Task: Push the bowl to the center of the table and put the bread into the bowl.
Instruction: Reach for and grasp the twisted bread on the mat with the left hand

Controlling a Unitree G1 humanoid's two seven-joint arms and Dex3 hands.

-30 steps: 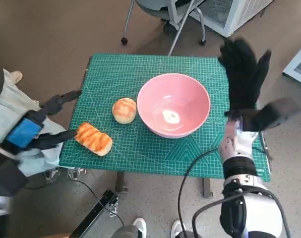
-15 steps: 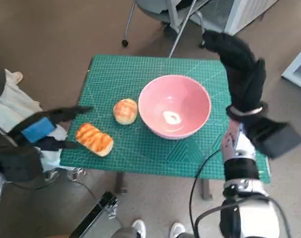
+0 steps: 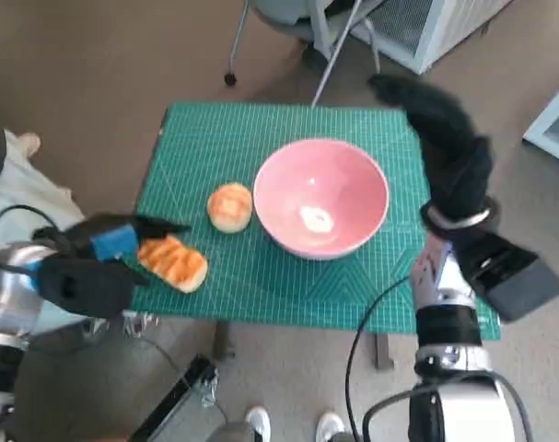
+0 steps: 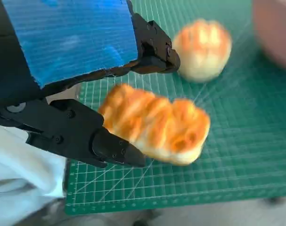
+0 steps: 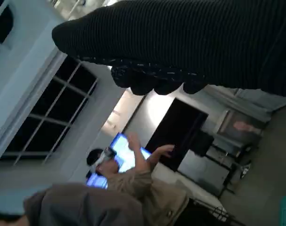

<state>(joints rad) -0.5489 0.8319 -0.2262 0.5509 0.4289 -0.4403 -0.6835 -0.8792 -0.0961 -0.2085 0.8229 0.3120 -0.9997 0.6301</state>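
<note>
The left hand (image 3: 99,247) is hanging at the table's near-left edge with its black fingers (image 4: 110,148) spread apart and nothing gripped between them yet. The striped bread (image 3: 173,261) is lying partly between those fingers, towards the bowl side. In the left wrist view 1 finger is reaching along each flank of the loaf, so the bread (image 4: 157,125) is sitting in the gap, though I cannot tell whether either finger is touching it. Its long axis is running slantwise across the green mat (image 3: 205,138), roughly along the line of the reach, so the fingers are facing its 2 long sides.

The round bun (image 3: 230,205) is sitting further out from the left hand, just beside the pink bowl (image 3: 321,196), which is standing near the middle of the table.

The right hand (image 3: 440,138) is raised on the bowl's far side, well away from both breads, fingers loosely extended and holding nothing. The left hand is plainly the nearer one, and I judge a closing pinch across the loaf's narrow width to be the next call.
</note>
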